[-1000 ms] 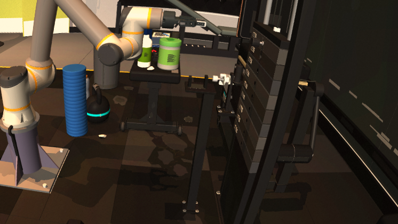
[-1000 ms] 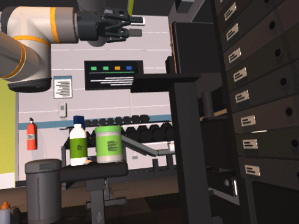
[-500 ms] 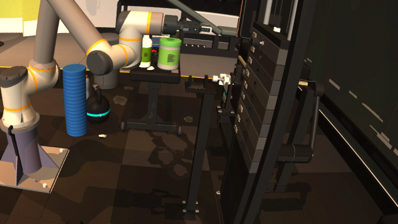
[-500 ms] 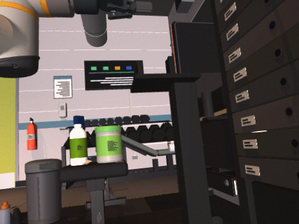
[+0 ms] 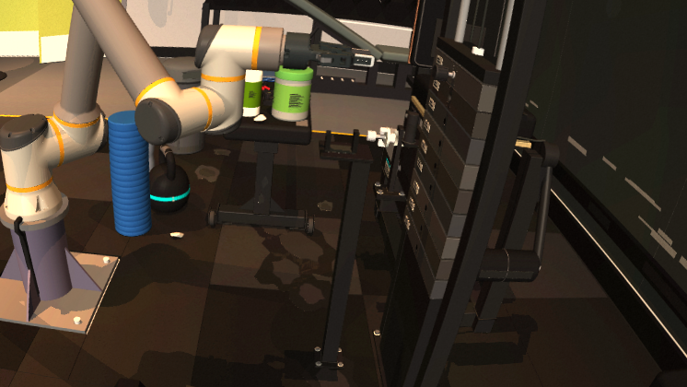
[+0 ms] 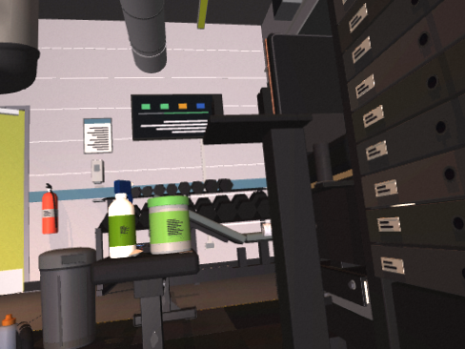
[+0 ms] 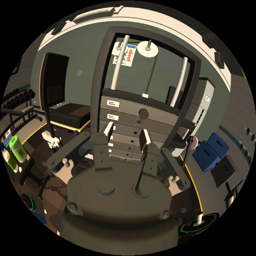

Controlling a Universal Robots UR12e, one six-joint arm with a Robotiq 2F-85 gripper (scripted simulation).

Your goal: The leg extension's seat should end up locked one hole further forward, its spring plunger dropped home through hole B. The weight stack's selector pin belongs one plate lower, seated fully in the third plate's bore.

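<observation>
My gripper [image 5: 364, 60] is open and holds nothing, and it points level at the upper plates of the weight stack [image 5: 435, 158] from a short way off. The selector pin [image 5: 444, 74] sticks out of the second plate, its round knob [image 7: 143, 113] showing just above and ahead of my fingers [image 7: 126, 133] in the wrist camera. The seat's spring plunger [image 5: 383, 136], a white knob, sits lower down beside the stack. The black seat pad [image 7: 69, 117] and upright backrest [image 7: 53, 84] lie left of the stack.
A green-lidded tub [image 5: 291, 93] and a white bottle [image 5: 252, 93] stand on a small black bench under my forearm. A narrow black stand [image 5: 345, 230] rises before the stack. A blue disc pile [image 5: 129, 173] and a kettlebell [image 5: 169, 190] sit near my base.
</observation>
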